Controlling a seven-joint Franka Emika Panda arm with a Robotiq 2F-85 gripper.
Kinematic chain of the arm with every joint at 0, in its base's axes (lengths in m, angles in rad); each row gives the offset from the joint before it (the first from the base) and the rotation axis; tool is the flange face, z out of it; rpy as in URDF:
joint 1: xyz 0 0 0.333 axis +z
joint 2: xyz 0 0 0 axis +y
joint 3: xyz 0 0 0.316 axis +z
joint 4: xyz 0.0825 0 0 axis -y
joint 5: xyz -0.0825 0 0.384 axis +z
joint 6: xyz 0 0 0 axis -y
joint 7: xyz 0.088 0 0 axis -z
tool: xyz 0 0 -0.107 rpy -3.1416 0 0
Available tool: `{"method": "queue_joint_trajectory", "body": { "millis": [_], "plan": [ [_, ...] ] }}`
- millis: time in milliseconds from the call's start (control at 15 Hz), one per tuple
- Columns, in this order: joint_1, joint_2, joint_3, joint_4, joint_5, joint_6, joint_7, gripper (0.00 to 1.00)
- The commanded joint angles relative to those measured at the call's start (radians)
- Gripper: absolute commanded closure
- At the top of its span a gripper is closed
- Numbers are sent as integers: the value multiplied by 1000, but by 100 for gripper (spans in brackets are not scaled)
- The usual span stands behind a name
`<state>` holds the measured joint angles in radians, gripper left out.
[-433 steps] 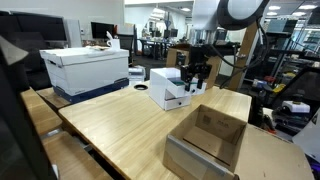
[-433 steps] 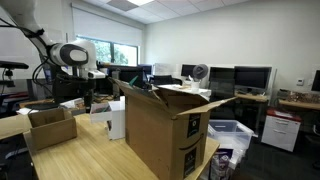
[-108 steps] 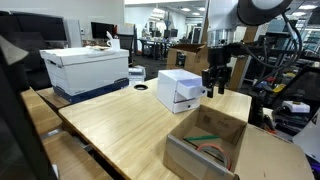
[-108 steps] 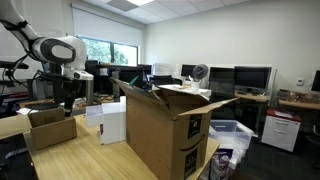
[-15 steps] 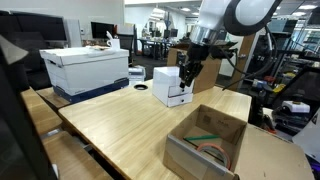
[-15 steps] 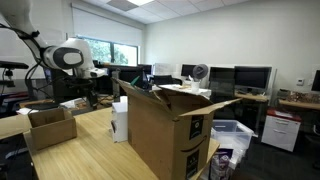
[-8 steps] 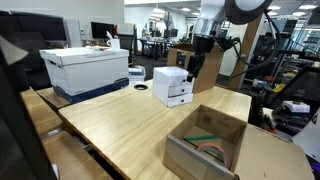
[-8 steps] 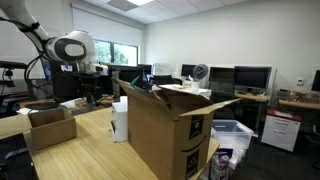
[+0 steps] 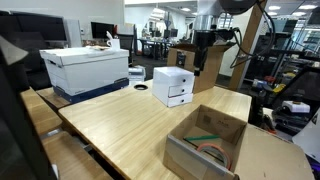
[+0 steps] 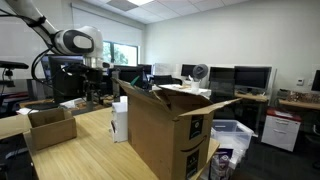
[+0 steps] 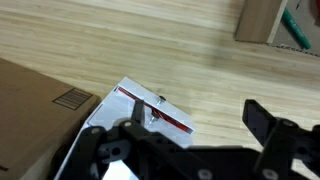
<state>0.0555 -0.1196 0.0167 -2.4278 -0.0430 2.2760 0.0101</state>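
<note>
We count one white drawer unit (image 9: 173, 86) and two open cardboard boxes (image 9: 192, 160). We see one white lidded bin (image 9: 85, 68).

The white plastic drawer unit (image 9: 173, 86) is seen across the pale wooden bench (image 9: 120, 125) in both exterior views, from differing sides at middle distance; from the wrist view it is looked down upon closely.

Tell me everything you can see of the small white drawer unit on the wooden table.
The white drawer unit is a small boxy cabinet with smooth white sides and three stacked drawers in its front, one apparently slightly open. It stands upright near the far edge of the wooden table, resting on it alone. The open gripper hangs above and beside it, not touching. In an exterior view a tall cardboard box hides part of it.
</note>
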Motion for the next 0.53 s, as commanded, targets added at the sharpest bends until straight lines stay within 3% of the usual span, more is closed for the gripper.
{"method": "queue_joint_trajectory", "body": {
  "millis": [0, 467],
  "plan": [
    [-9, 0, 7, 9, -3, -8, -4, 0],
    [-9, 3, 7, 15, -3, -9, -5, 0]
  ]
}}
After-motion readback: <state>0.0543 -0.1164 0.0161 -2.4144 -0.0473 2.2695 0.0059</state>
